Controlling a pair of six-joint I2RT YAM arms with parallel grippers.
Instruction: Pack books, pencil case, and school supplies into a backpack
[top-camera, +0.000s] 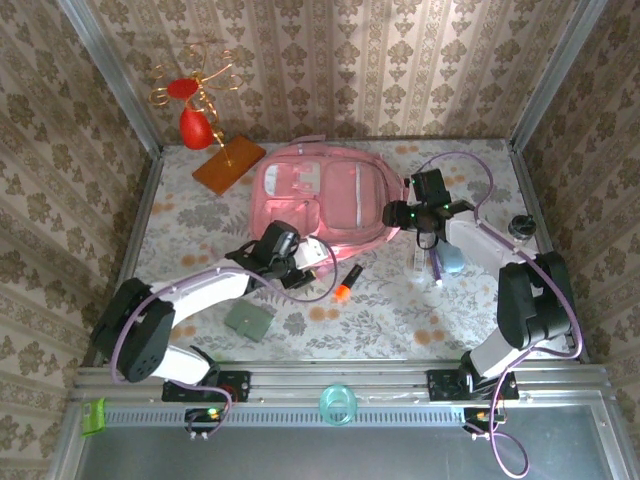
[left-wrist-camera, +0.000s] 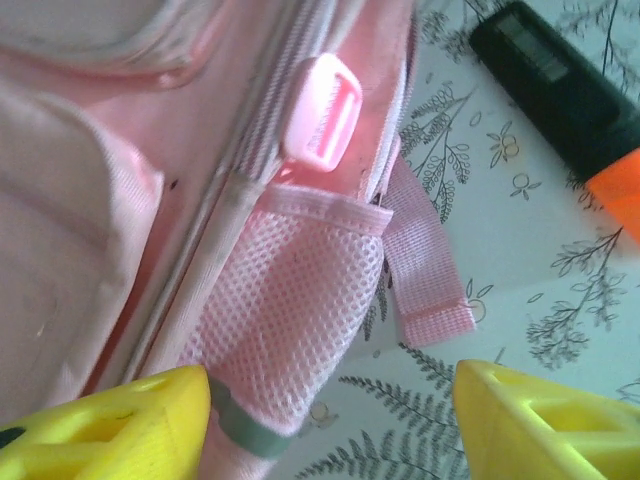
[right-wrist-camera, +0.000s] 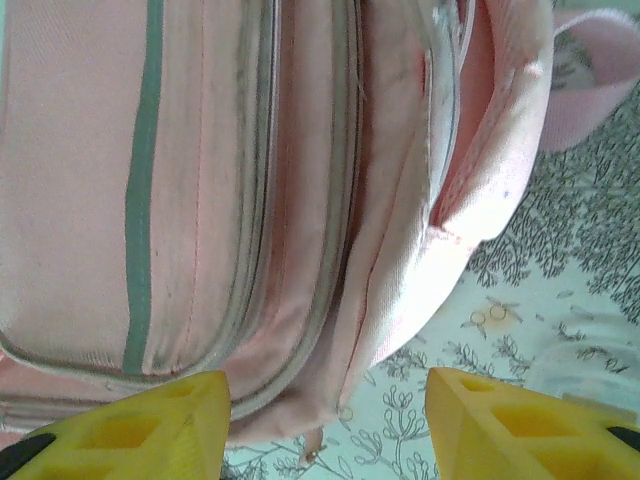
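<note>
The pink backpack (top-camera: 320, 200) lies flat mid-table. My left gripper (top-camera: 303, 265) stands open at its near left corner; the mesh side pocket (left-wrist-camera: 300, 310) and a pink strap end (left-wrist-camera: 430, 270) lie between the yellow fingers (left-wrist-camera: 110, 430). The orange and black marker (top-camera: 348, 283) (left-wrist-camera: 560, 95) rests just right of it. My right gripper (top-camera: 400, 213) (right-wrist-camera: 327, 410) is open at the backpack's right edge, its zipped corner (right-wrist-camera: 300, 330) between the jaws. A clear stick (top-camera: 418, 262) lies by the right arm. The books are out of view. I cannot tell which thing is the pencil case.
A grey-green square piece (top-camera: 250, 320) lies near the left arm. A purple pen (top-camera: 437, 265) and a pale blue thing (top-camera: 452, 258) sit beside the right arm. An orange-brown board with a gold wire stand (top-camera: 228, 163) is back left. A small dark jar (top-camera: 520, 225) is far right.
</note>
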